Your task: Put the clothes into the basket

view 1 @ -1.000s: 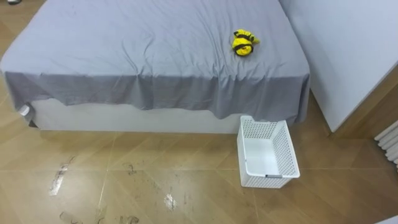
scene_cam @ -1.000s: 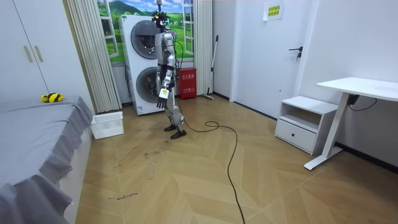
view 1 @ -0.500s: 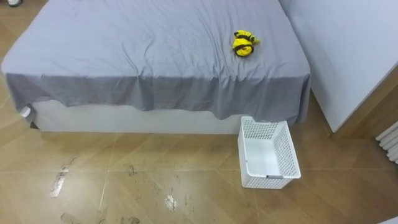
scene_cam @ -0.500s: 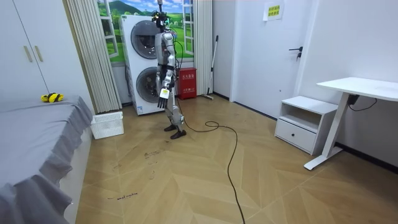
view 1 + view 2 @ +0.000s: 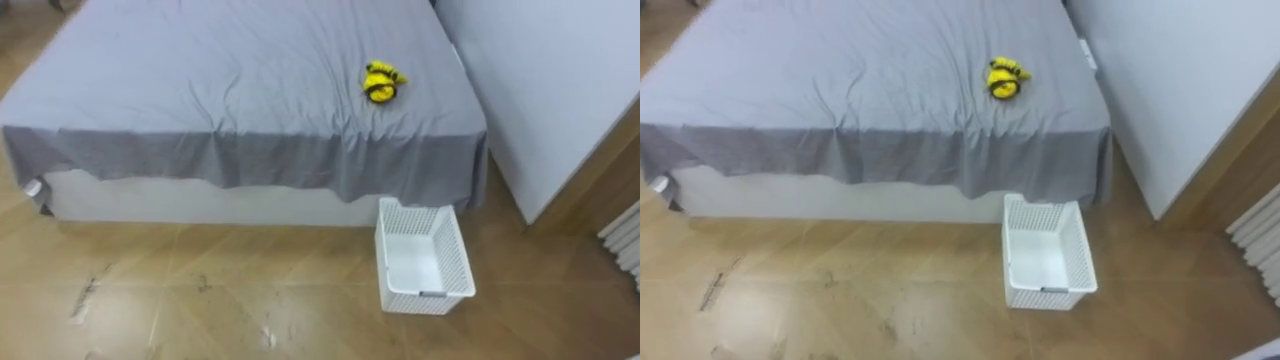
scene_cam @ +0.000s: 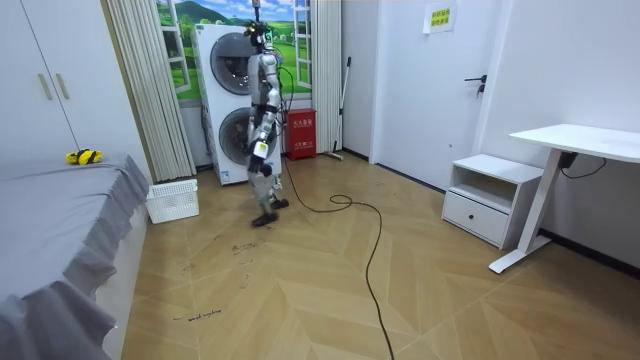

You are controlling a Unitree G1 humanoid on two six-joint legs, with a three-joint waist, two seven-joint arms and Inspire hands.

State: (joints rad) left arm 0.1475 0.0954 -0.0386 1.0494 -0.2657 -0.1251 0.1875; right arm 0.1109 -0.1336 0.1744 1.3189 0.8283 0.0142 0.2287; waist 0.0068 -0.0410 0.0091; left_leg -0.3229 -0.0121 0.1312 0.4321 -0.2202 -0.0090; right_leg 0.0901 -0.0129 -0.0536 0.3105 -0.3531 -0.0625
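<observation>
A yellow and black bundle of clothes (image 5: 381,82) lies on the grey-sheeted bed (image 5: 220,90), near its right edge. A white perforated basket (image 5: 456,255) stands on the wood floor against the bed's foot at the right, with nothing in it. In the room view I stand a few steps from the basket (image 6: 172,200), in front of the stacked washing machines, facing the bed with the clothes (image 6: 84,156) on it. My left hand (image 6: 258,150) hangs at my side.
A white panel (image 5: 540,90) runs along the bed's right side, close to the basket. A curtain (image 5: 625,235) shows at the far right. Behind me stand stacked washing machines (image 6: 225,110). A white desk (image 6: 580,140) and low cabinet (image 6: 480,195) are across the room.
In the room view I have stepped and leaned toward the bed and basket. The eye view has shifted with that move; the clothes and the basket lie where they were.
</observation>
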